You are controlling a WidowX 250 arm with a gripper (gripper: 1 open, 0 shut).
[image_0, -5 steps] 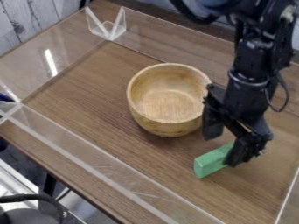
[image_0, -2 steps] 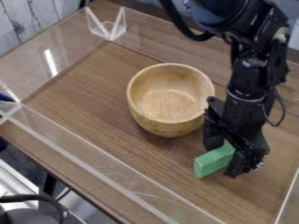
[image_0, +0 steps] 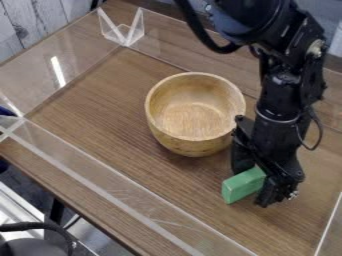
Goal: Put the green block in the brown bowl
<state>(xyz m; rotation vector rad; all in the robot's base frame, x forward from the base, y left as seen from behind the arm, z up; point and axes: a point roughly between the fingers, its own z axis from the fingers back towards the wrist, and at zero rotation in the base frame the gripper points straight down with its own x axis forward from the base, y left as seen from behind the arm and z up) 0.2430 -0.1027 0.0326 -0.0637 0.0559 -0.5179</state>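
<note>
**benchrat:** Camera view question: where exactly is the green block (image_0: 245, 185) found right now?

**torque_tom:** It's lying flat on the wooden worktop (image_0: 114, 100), toward the near right corner, just beside the brown bowl (image_0: 195, 113) but not touching it as far as can be told. The bowl is sat roughly mid-worktop and nothing can be seen inside it.

**benchrat:** And the gripper (image_0: 266, 180)? Is anything being pinched yet?

**torque_tom:** Doesn't look like it. The fingers are spread wide and pointed straight down, with the block's right end sitting between them. One finger is seen on the bowl side, the other on the side away from the bowl. Actual contact with the block can't be made out, too dark down there.

**benchrat:** So which step is this judged to be?

**torque_tom:** The grasp, right before closing. Nothing's been lifted and the block is flat on the wood. Next the fingers would need to be closed on the block, then it'd have to be raised clear of that thick rim and carried over the bowl's middle before release.

**benchrat:** Arm pose?

**torque_tom:** Black arm is reached in from the far right corner, wrist held vertical over the block, low to the worktop. A clear wall runs along the near and left edges, well out of the way.
</note>
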